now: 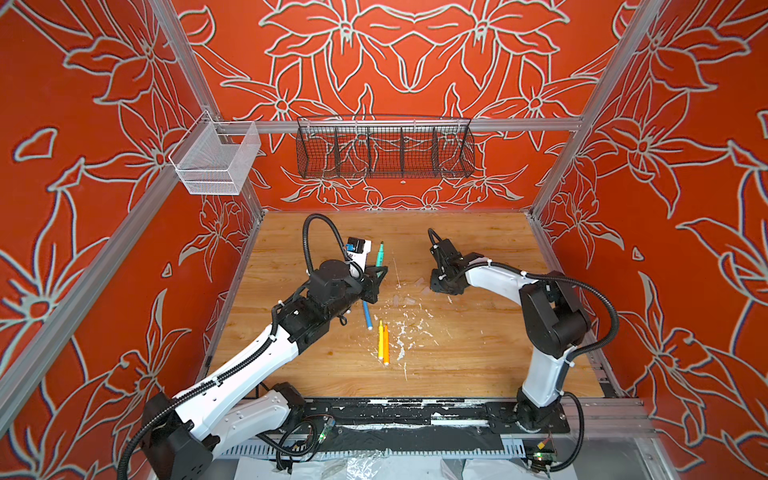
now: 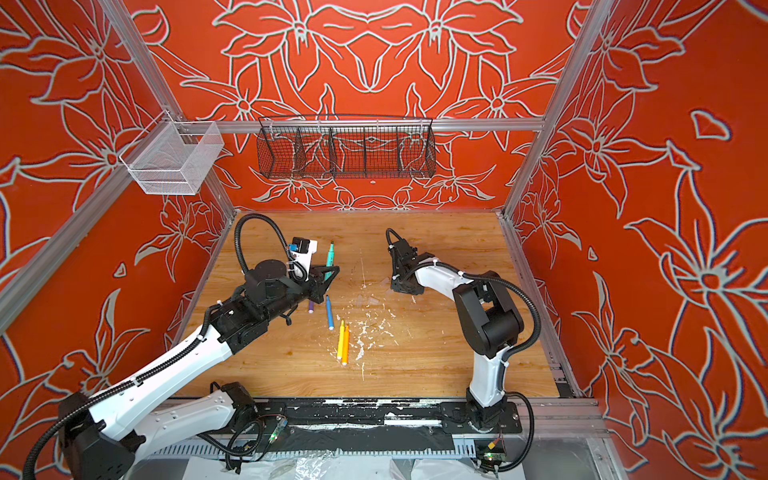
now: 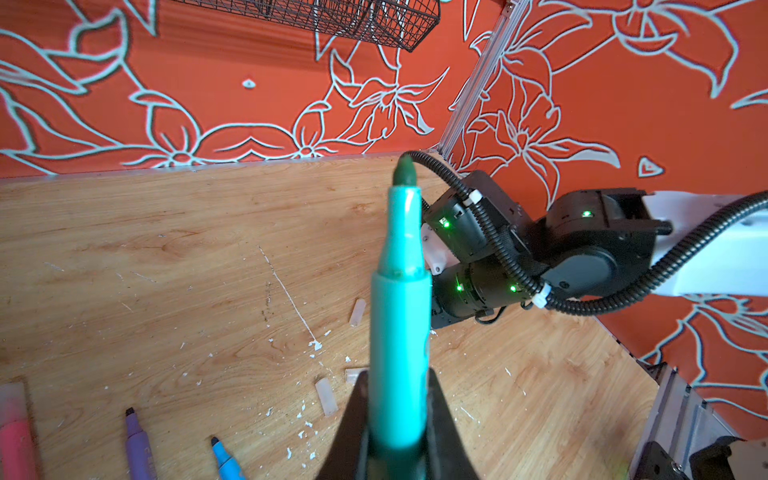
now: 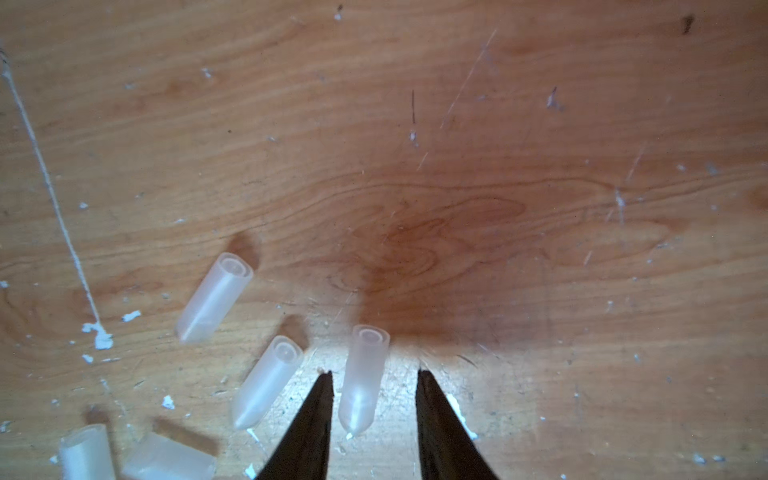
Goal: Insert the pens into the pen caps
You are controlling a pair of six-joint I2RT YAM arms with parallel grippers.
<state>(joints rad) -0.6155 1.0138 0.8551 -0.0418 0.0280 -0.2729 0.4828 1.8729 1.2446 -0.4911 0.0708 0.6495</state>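
My left gripper (image 1: 379,274) (image 3: 398,376) is shut on the lower barrel of the green pen (image 1: 380,253) (image 3: 399,291), which points tip-up and away above the wooden table. My right gripper (image 1: 438,290) (image 4: 375,371) is above the table with its jaws open over one clear pen cap (image 4: 365,365) lying flat, not pinching it. Several more pen caps (image 4: 214,297) (image 4: 268,382) (image 1: 409,300) lie close by. The blue pen (image 1: 367,316), yellow pen (image 1: 380,340) and orange pen (image 1: 386,345) lie mid-table. The purple pen (image 2: 311,306) and pink pen (image 3: 14,432) are near the left arm.
White paint flecks (image 1: 401,332) are scattered across the wooden table (image 1: 457,353). A black wire basket (image 1: 384,149) hangs on the back wall and a white mesh basket (image 1: 216,160) on the left rail. Aluminium frame posts edge the table.
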